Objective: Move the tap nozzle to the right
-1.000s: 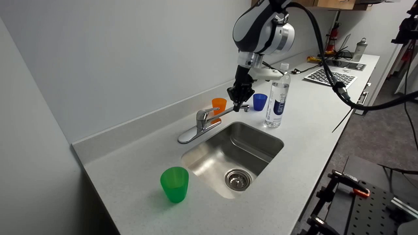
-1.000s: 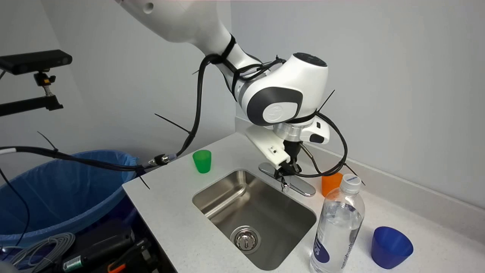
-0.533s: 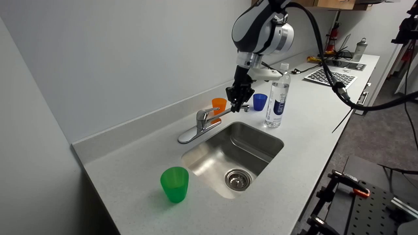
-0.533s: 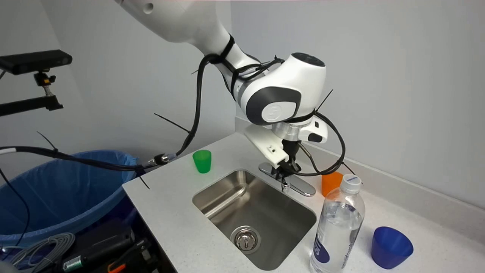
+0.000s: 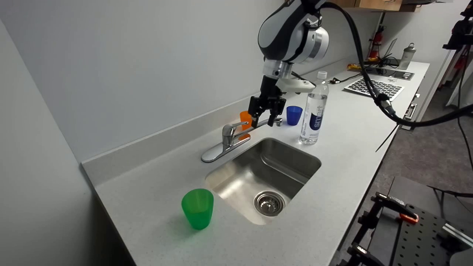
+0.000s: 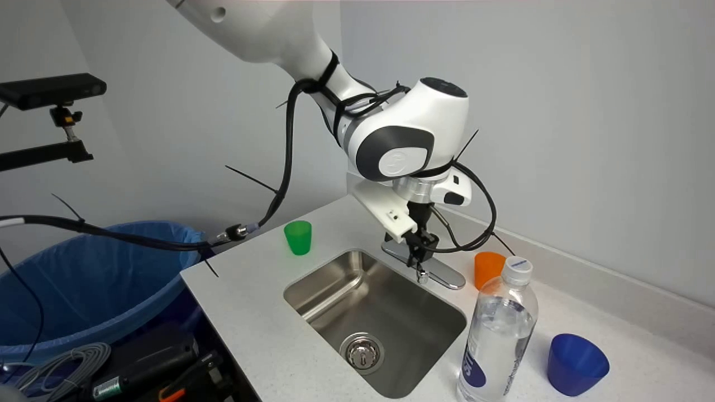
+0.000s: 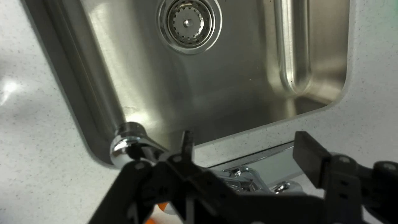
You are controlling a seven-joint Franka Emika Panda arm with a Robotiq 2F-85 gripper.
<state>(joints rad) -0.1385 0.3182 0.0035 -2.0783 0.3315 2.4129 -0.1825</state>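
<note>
The tap nozzle (image 5: 278,122) is a chrome spout that slants from the faucet's body (image 5: 227,135) to the back corner of the sink. Its rounded end (image 7: 123,147) shows at lower left in the wrist view. My gripper (image 5: 263,122) hangs at the spout with its fingertips apart. Seen from the wrist, one finger (image 7: 187,143) crosses over the spout, and the other finger (image 7: 307,158) stands well to the right over the faucet's base plate (image 7: 276,166). Nothing is clasped between them. Whether a finger touches the spout I cannot tell.
The steel sink (image 5: 268,173) lies in front of the faucet. An orange cup (image 6: 488,268) stands behind the spout. Past its end are a water bottle (image 5: 314,118) and a blue cup (image 5: 294,115). A green cup (image 5: 198,209) sits near the counter's end; a wall runs behind.
The gripper's fingers have spread from closed together to wide apart. The arm has shifted a little leftward in both exterior views. The tap nozzle looks to be in the same place.
</note>
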